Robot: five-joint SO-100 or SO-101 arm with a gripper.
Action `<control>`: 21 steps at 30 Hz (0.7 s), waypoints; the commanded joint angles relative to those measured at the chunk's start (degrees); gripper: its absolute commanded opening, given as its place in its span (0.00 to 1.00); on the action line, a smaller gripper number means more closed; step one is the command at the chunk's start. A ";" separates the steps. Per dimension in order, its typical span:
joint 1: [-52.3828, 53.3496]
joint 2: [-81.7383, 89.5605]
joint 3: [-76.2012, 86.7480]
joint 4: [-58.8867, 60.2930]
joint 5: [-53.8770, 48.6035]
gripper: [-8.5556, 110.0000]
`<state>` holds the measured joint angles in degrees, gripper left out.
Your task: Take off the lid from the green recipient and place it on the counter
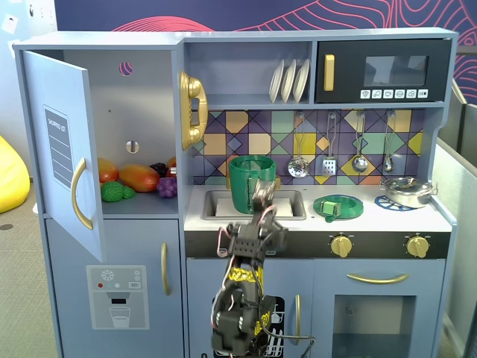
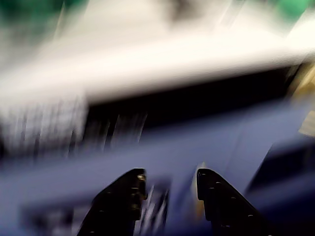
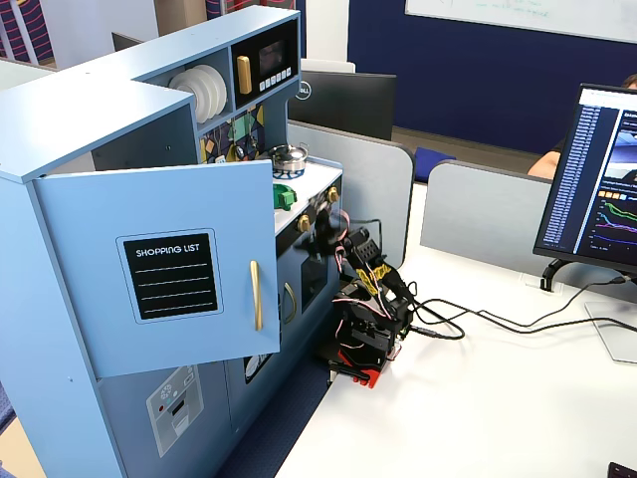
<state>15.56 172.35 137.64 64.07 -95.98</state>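
Gripper (image 2: 167,184): in the wrist view two dark fingers rise from the bottom edge, spread apart with nothing between them; everything behind is smeared by motion blur.
Arm (image 1: 250,253): in a fixed view it stands in front of the toy kitchen, its upper part raised before the sink edge.
Counter (image 1: 298,221): pale grey-blue worktop with a sink at left and blue burner rings at right.
Lid (image 1: 337,206): flat on the counter, just right of the sink, handle strap up, apart from the gripper.
Green recipient (image 1: 250,181): upright in the sink (image 1: 292,203), open-topped, left of the lid.
Silver pan (image 1: 408,191): on the far-right burner.
Far wall: hanging utensils (image 1: 328,158), plates (image 1: 290,80) and a microwave (image 1: 384,70) above.
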 commanded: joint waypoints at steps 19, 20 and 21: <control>-16.61 4.75 34.01 3.52 13.01 0.07; -16.79 5.27 34.01 6.68 10.90 0.07; -16.79 5.80 34.01 9.58 8.88 0.07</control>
<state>-0.53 176.57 172.00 66.09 -84.99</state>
